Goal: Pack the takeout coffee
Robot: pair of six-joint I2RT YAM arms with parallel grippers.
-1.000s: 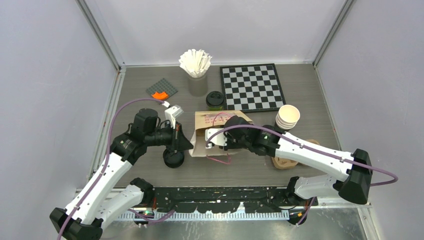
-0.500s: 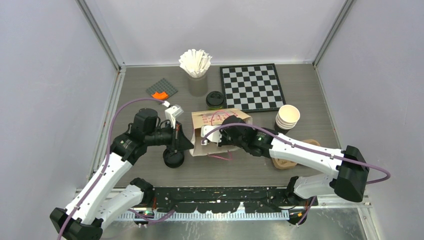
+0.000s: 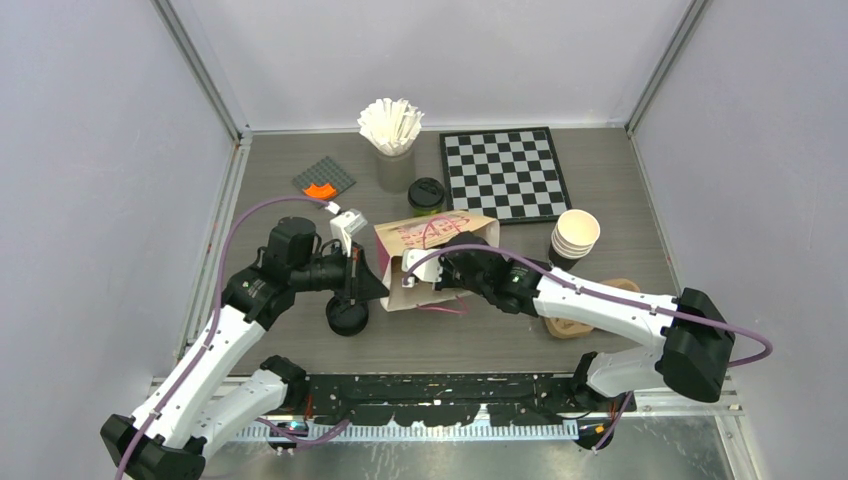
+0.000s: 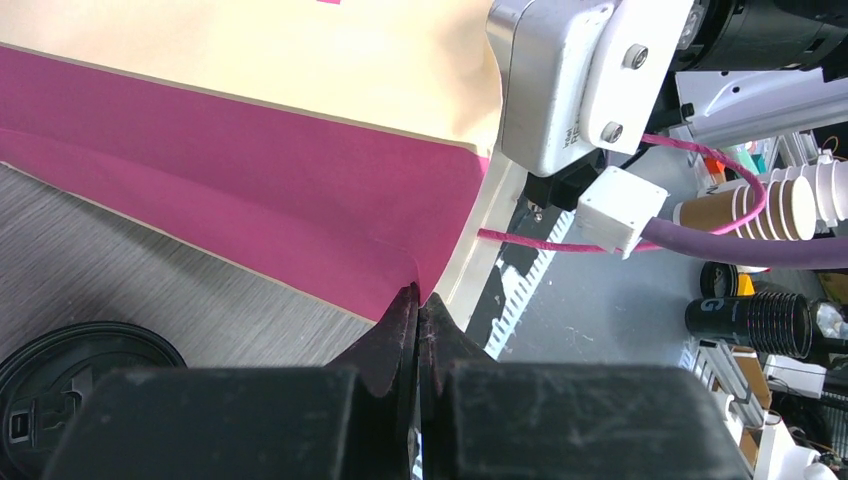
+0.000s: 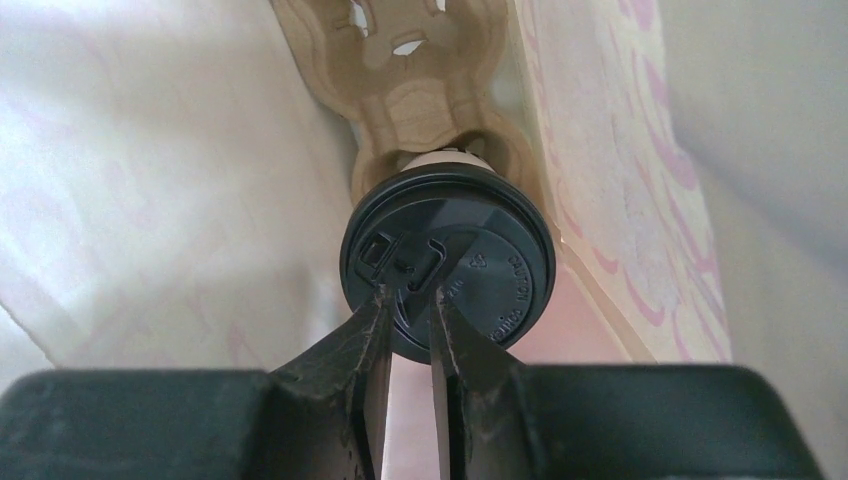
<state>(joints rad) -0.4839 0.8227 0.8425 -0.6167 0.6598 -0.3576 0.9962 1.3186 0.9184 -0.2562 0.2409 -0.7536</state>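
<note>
The cream paper bag (image 3: 432, 234) with pink print lies mid-table. My left gripper (image 4: 418, 297) is shut on the bag's pink-lined edge (image 4: 300, 200) and holds it. My right gripper (image 5: 405, 300) reaches inside the bag. Its jaws stand a narrow gap apart, with the tips against the black lid of a takeout coffee (image 5: 447, 262). That cup sits in a brown pulp carrier (image 5: 405, 90) inside the bag. A second lidded cup (image 3: 427, 196) stands just behind the bag. A third black-lidded cup (image 3: 347, 317) stands below my left gripper (image 3: 380, 287).
A stack of paper cups (image 3: 575, 234) and another brown carrier (image 3: 572, 324) sit right of the bag, under my right arm. A chessboard (image 3: 503, 175), a holder of white stirrers (image 3: 392, 130) and a grey plate with an orange piece (image 3: 323, 181) line the back.
My right gripper has pushed further into the bag and its jaws have narrowed. The bag's top has lifted and shifted left. The left gripper has kept its grip in place.
</note>
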